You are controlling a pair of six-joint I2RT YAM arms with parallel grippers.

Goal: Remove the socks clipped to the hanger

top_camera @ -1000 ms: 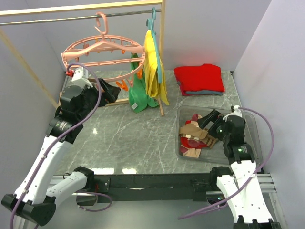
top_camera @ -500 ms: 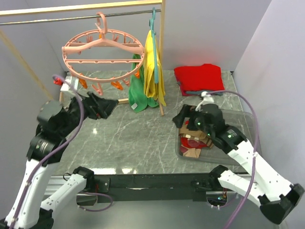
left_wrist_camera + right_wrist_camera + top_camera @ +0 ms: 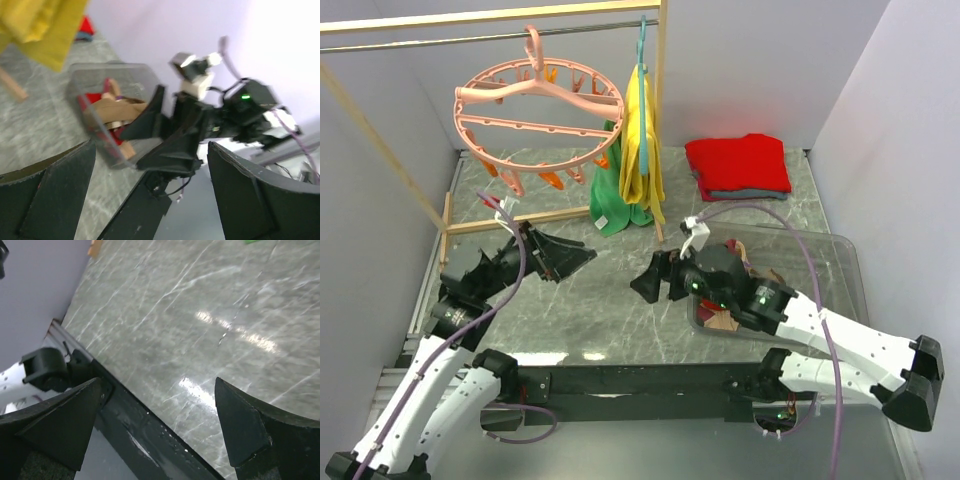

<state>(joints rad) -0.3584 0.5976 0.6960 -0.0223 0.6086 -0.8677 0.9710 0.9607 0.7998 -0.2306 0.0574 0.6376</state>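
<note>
High over the bench (image 3: 610,300), the left hand (image 3: 570,255) and the right hand (image 3: 645,278) are held apart, empty. With the socks (image 3: 112,107) in the bin (image 3: 845,275) and the hanger (image 3: 536,88) seemingly bare, the 2 arms are best parked clear of its clips.

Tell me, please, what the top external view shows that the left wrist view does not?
Only top external: the hanger, nothing clipped to it, and the green cloth. Only left wrist: a side look through the bin at the socks, which the right arm largely covers from above. Both: the yellow cloth and the open right end effector.
</note>
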